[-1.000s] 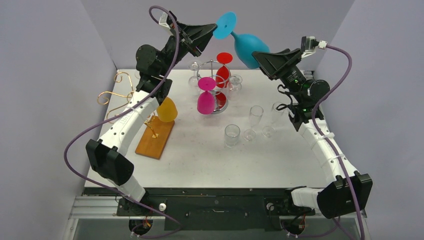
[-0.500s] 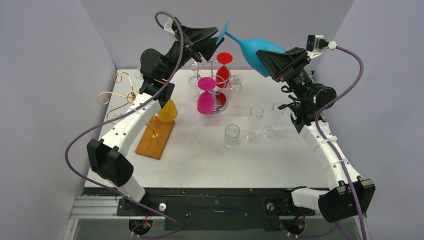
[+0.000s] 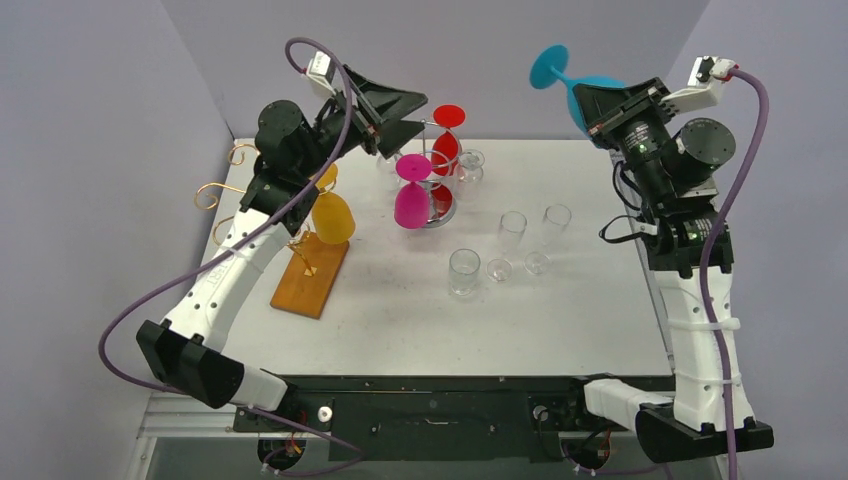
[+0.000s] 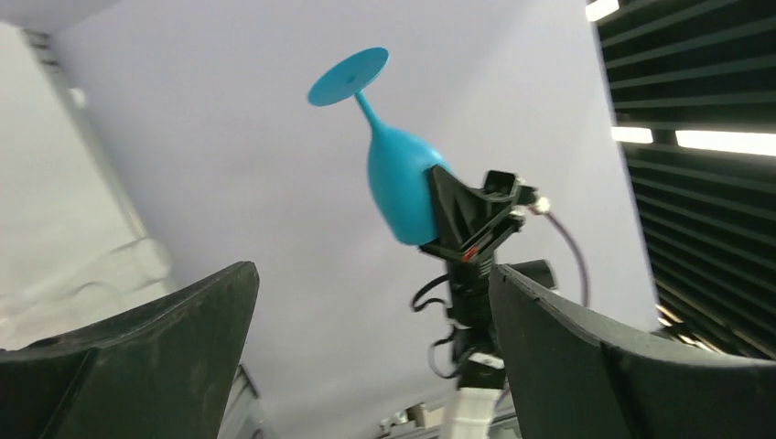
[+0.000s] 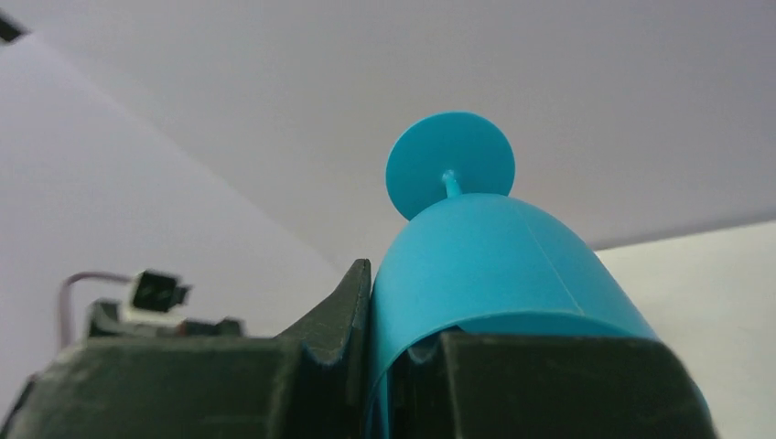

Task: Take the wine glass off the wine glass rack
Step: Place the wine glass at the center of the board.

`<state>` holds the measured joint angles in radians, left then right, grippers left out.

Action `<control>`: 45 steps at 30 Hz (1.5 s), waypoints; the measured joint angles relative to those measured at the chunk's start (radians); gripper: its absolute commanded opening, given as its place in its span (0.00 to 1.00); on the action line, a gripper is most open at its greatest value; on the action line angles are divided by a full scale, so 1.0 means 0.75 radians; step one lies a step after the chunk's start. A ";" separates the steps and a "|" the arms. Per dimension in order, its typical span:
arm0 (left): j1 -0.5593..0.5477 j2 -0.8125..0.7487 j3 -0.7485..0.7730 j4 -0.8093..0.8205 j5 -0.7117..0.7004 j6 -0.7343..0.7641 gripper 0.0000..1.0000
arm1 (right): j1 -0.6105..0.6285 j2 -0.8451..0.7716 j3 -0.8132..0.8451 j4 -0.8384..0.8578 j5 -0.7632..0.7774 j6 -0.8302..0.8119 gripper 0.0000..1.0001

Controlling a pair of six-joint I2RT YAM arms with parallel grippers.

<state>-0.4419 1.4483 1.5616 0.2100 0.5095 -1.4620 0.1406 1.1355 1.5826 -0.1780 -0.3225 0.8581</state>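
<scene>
In the right gripper (image 3: pixel 603 103), clamped on the bowl: the teal wine glass (image 4: pixel 403 187), opaque, foot uppermost, high above the table (image 3: pixel 560 320), far right, off both racks. In the left gripper (image 3: pixel 405 113), spread wide: nothing. On the chrome rack (image 3: pixel 445 210): one magenta glass (image 3: pixel 411 200), one red glass (image 3: pixel 446 150). On the gold rack (image 3: pixel 312 283): one yellow glass (image 3: pixel 333 218). Mid-table: one clear tumbler (image 3: pixel 463 270), two clear flutes (image 3: pixel 512 232).

Teal wine glass (image 4: pixel 403 183), magenta glass (image 3: pixel 411 203), red glass (image 3: pixel 446 148), yellow glass (image 3: pixel 334 219); orange-brown wooden base (image 3: pixel 310 282); white counter (image 3: pixel 560 315); black fingers (image 4: pixel 137 357); curled wire rack (image 3: pixel 222 192) seems coppery.
</scene>
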 measured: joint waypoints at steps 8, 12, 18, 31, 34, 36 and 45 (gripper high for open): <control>-0.025 -0.040 0.022 -0.600 -0.039 0.576 0.96 | -0.108 0.138 0.175 -0.639 0.498 -0.286 0.00; -0.052 -0.051 0.023 -0.816 -0.087 0.796 0.96 | -0.232 0.250 0.175 -0.852 0.573 -0.354 0.00; -0.116 -0.117 0.027 -1.053 -0.185 1.041 0.96 | -0.340 0.396 0.155 -1.039 0.610 -0.422 0.00; -0.134 -0.250 -0.042 -1.145 -0.263 1.209 0.96 | -0.249 0.655 -0.068 -1.066 0.569 -0.439 0.00; -0.134 -0.250 -0.044 -1.154 -0.273 1.223 0.96 | -0.227 0.711 -0.091 -1.052 0.567 -0.437 0.00; -0.134 -0.250 -0.044 -1.154 -0.278 1.232 0.96 | -0.220 0.731 -0.096 -1.026 0.561 -0.432 0.00; -0.134 -0.250 -0.044 -1.155 -0.286 1.242 0.96 | -0.223 0.758 -0.148 -0.984 0.559 -0.431 0.00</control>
<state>-0.5426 1.2606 1.5284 -0.6563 0.2947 -0.5308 -0.0265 1.7039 1.4715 -0.9157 0.0971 0.5346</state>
